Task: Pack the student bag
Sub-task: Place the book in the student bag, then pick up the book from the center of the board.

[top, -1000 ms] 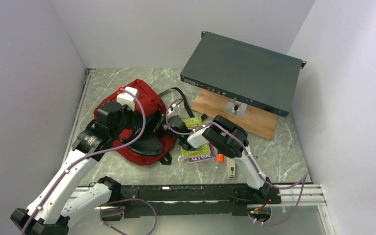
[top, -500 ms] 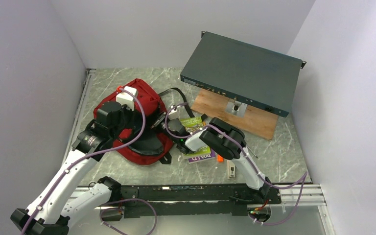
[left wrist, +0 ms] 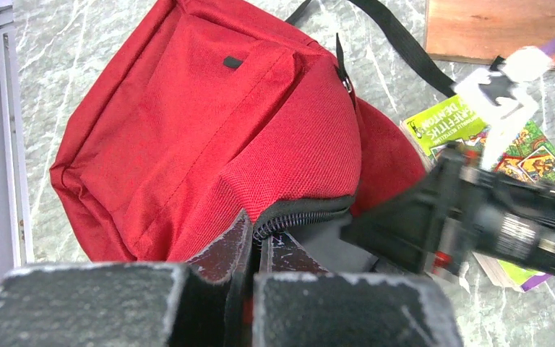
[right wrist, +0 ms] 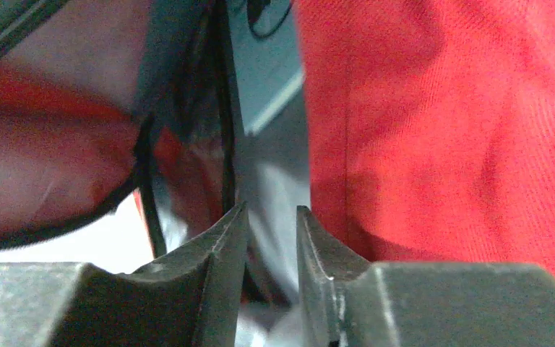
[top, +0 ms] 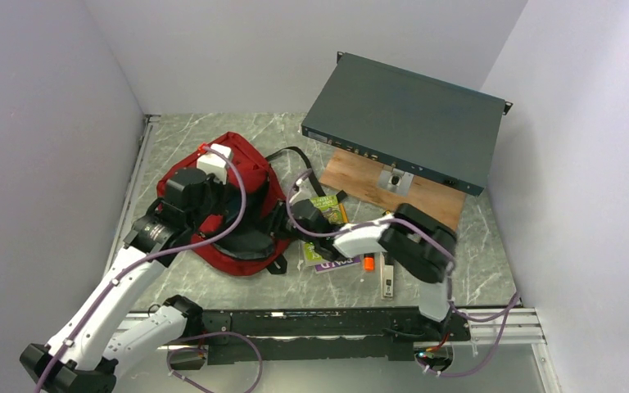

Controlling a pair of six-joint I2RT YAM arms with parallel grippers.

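Student bag point(top: 242, 164), dark red, lies on the left half of the marbled surface point(top: 483, 254) with its dark mouth open on the near side; the left gripper point(left wrist: 251, 242) is closed tight on the zip edge there. Right gripper point(right wrist: 271, 213) is pushed into that mouth from the right, jaws a narrow slit apart; I cannot tell whether anything sits between them. Further right: green and purple books point(top: 328, 205) just beside the bag, a small orange piece point(top: 368, 264), and a wooden board point(top: 426, 192) with the teal metal box point(top: 405, 115) lying partly over it.
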